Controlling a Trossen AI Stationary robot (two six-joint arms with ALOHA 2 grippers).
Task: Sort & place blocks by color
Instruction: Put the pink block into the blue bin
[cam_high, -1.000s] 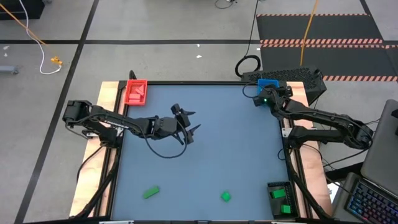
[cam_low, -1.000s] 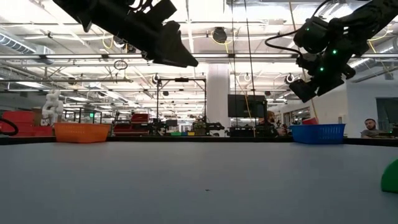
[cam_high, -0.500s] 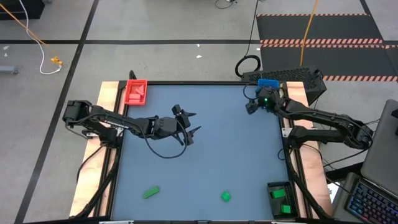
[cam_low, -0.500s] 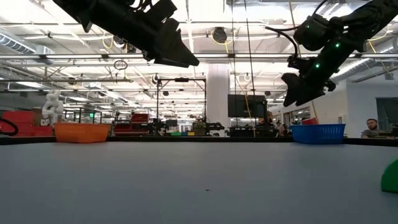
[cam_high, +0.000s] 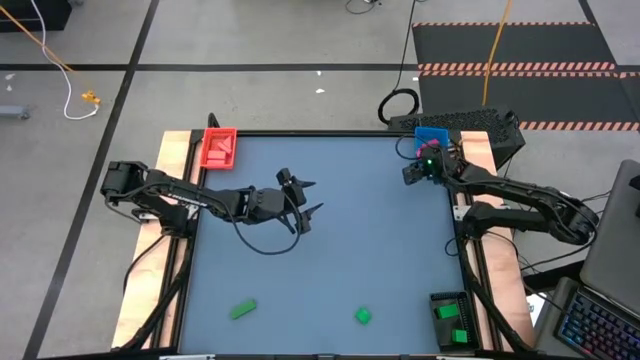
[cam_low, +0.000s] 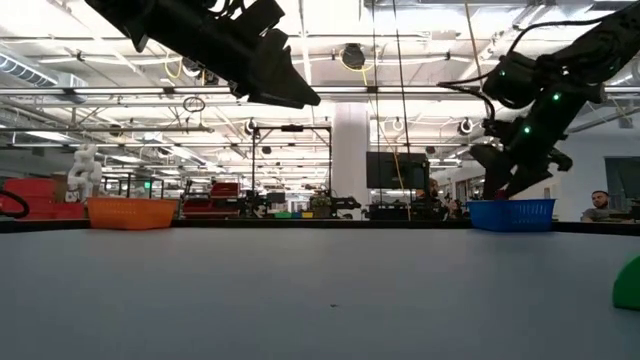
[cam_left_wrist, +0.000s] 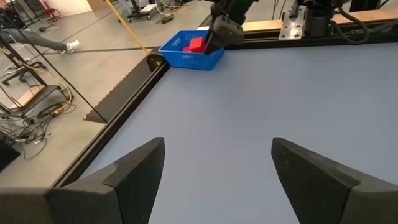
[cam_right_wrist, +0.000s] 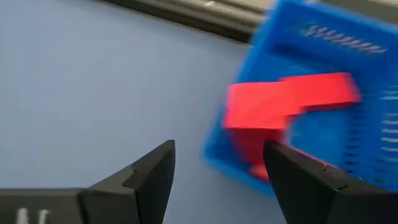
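At the far right corner: the right gripper (cam_high: 411, 175) is hovering just beside the blue tray (cam_high: 430, 135), its two fingers (cam_right_wrist: 146, 180) standing spread with nothing between them.
Blue tray contents: pink-red blocks (cam_right_wrist: 283, 102) are lying inside the tray, one bar overlapping another; in the left wrist view the same blocks (cam_left_wrist: 196, 45) are showing red against the blue mesh wall.
Mid-table, left of centre: the left gripper (cam_high: 303, 197) is hanging above the bare mat, fingers wide apart and gripping nothing; its wrist camera is looking across the table toward the blue tray (cam_left_wrist: 186, 55).
Far left corner: the red tray (cam_high: 218, 147) is sitting at the table edge, holding salmon-red blocks (cam_high: 217, 153).
Near right corner: the dark tray (cam_high: 452, 320) is holding green blocks (cam_high: 447, 313), and how many cannot be told.
Near edge, left: a green bar (cam_high: 243, 310) is lying loose and tilted on the mat, well apart from both grippers.
Near edge, centre: a green cube (cam_high: 364, 316) is resting loose on the mat, between the green bar and the dark tray; in the low view it is showing as a green shape (cam_low: 628, 285) at the picture's right edge.
Table (cam_high: 350, 250): a blue-grey mat is covering it inside a black frame.
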